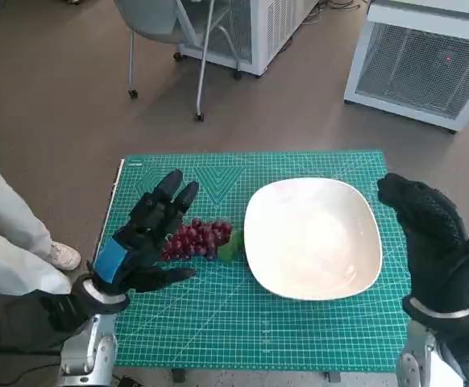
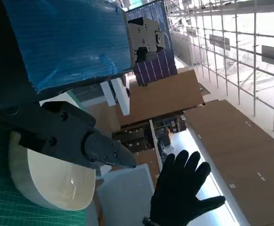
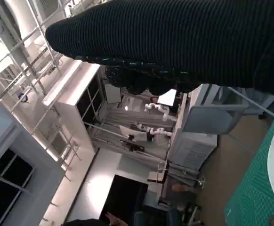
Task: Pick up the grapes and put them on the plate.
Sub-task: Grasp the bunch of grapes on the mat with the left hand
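While the bunch of red grapes (image 1: pixel 199 239) lies on the green cutting mat (image 1: pixel 299 339), just left of the white plate (image 1: pixel 313 238) and touching or nearly touching its rim, nothing has been lifted yet: this reads as the approach stage. Left hand (image 1: pixel 146 234) hovers at the left side of the bunch, fingers spread and extended toward the far side, thumb splayed out nearer the robot; it holds nothing, and whether the fingers touch the fruit cannot be told from the head view. A green leaf or stem piece (image 1: pixel 230 248) sits between grapes and plate. Right hand (image 1: pixel 432 238) in its knitted glove stands to the right of the plate, off the mat's right edge, fingers apart, empty; the left wrist view shows it spread too. Plate is bare inside. Judgement: next move calls for the left hand to lower and close round the bunch, then carry it a short way right over the plate's rim. A person's pale-clad legs (image 1: pixel 5 242) stand at the left.
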Available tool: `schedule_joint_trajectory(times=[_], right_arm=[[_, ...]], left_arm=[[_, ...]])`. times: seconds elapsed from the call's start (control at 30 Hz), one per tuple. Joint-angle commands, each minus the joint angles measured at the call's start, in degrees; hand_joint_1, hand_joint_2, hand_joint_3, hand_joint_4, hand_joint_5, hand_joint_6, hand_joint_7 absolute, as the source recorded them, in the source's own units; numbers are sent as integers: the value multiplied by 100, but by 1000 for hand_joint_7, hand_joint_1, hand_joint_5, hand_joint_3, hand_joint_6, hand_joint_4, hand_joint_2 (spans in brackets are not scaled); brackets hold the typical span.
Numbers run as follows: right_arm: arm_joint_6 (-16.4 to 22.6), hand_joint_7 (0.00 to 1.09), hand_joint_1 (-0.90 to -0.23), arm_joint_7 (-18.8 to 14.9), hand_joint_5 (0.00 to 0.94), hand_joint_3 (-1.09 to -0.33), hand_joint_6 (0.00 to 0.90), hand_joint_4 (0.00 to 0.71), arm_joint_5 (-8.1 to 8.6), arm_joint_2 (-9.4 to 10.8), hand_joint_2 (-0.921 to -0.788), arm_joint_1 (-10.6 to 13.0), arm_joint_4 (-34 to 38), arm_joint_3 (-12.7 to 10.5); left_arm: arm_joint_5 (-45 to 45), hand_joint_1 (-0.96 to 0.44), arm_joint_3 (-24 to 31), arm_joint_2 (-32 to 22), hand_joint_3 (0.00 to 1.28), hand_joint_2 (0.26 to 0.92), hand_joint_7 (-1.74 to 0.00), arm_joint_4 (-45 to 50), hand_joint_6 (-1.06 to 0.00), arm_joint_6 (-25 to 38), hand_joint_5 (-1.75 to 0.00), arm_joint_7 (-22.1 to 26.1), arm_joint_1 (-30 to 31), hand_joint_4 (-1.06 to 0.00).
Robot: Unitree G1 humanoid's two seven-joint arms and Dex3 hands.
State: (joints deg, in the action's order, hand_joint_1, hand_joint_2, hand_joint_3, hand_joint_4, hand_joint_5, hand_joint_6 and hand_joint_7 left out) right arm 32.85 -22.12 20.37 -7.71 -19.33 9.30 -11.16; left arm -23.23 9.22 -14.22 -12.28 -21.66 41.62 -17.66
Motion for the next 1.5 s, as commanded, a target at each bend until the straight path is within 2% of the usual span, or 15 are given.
schedule_joint_trajectory(times=[0.03, 0.3, 0.5, 0.63, 0.8, 1.07, 1.3, 1.5], right_arm=[[-41, 689, -478, -31, 1, -541, 320, 660, 7, -26, -921, 57, 68, -8], [-33, 689, -479, -31, 1, -540, 321, 660, 3, -24, -921, 67, 47, -1], [-19, 688, -479, -33, 0, -538, 320, 657, -1, -21, -921, 49, 81, -1], [-5, 688, -478, -43, 0, -538, 319, 654, 11, -15, -921, 44, 102, -3], [11, 687, -478, -48, 0, -538, 318, 652, 23, -10, -921, 29, 137, -6], [72, 685, -478, -25, 0, -537, 315, 652, -9, 5, -921, 2, 204, -7], [78, 686, -478, -11, 0, -538, 311, 652, -17, 8, -921, 3, 200, -7], [70, 686, -477, 1, 0, -537, 311, 652, -12, 8, -921, 14, 179, -16]], left_arm=[[103, -316, -35, -83, 0, 817, 1, 131, 1, 82, 1, -94, -2, 1], [992, -268, -97, -461, 0, 811, -3, 558, -5, 267, 1, -686, 30, 1], [2512, -191, -281, -994, 0, 785, -31, 1227, -63, 860, 1, -1426, 46, 1], [3499, -119, -498, -1311, 0, 745, -58, 1716, -145, 1460, 1, -1675, 32, -1], [4553, -53, -879, -1480, 0, 717, -45, 2245, -228, 2443, -2, -1735, -82, -16], [5768, -57, -1660, -1379, 1, 714, -25, 2360, -269, 3769, -7, -1625, -508, -38], [6358, -78, -2201, -1323, 3, 719, -17, 1964, -290, 4155, -12, -1661, -858, -77], [6530, -96, -2446, -1315, 3, 721, -12, 1753, -297, 4327, -10, -1528, -1060, -93]])
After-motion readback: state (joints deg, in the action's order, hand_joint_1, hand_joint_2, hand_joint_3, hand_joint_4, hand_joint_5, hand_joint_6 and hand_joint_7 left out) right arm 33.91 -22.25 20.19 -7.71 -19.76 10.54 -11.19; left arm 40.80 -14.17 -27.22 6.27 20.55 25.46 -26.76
